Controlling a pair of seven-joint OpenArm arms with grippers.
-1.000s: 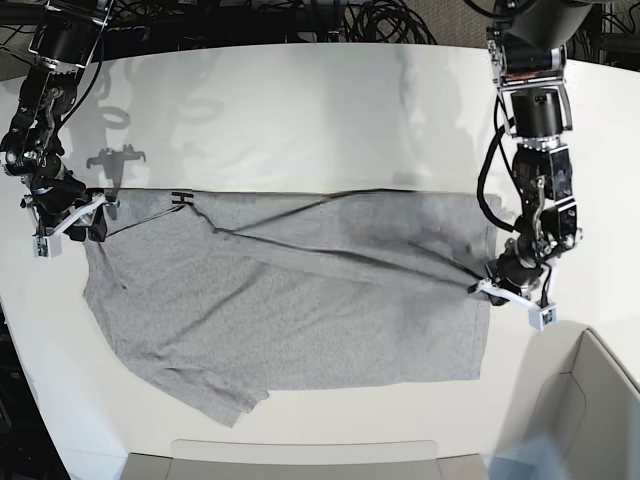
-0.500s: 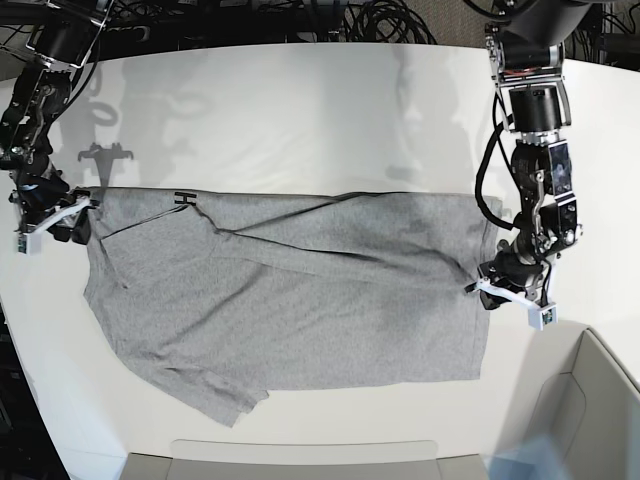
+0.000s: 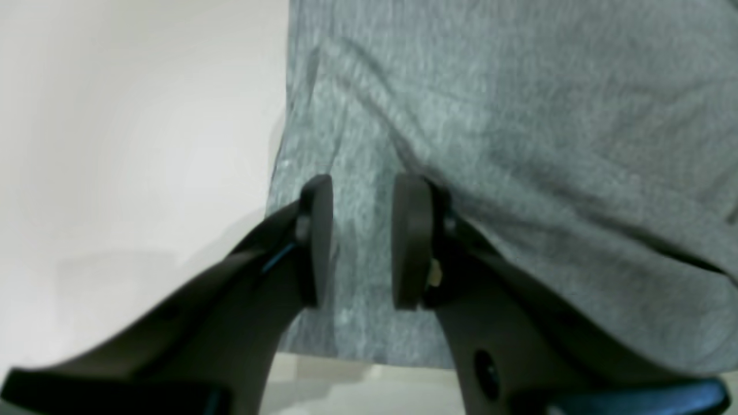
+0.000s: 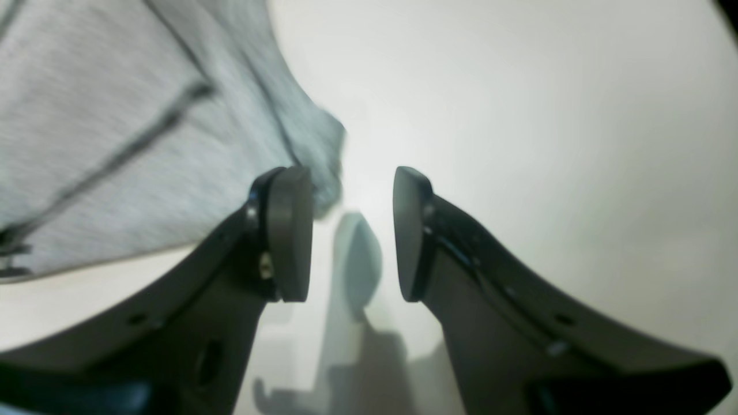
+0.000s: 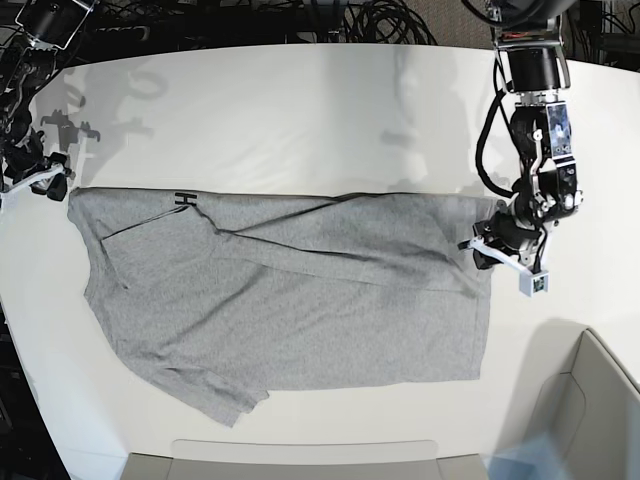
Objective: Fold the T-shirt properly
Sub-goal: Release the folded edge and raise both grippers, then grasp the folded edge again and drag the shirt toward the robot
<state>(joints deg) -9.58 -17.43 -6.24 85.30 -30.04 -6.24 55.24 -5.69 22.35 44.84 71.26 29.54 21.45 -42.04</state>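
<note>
The heather-grey T-shirt lies spread on the white table, plain side up, with diagonal creases and its small black neck label at the back edge. My left gripper hovers over the shirt's right edge. In the left wrist view its jaws stand open, with the grey T-shirt below and nothing pinched. My right gripper is off the shirt's far left corner. In the right wrist view it is open over bare table, the T-shirt just beside its left finger.
A light grey bin stands at the lower right corner. A flat grey tray sits at the front edge. Black cables lie beyond the table's back edge.
My left gripper opened, let go of the shirt's right edge and rose slightly. The right arm pulled away up and to the left, off the shirt's corner. The taut ridge across the shirt slackened.
</note>
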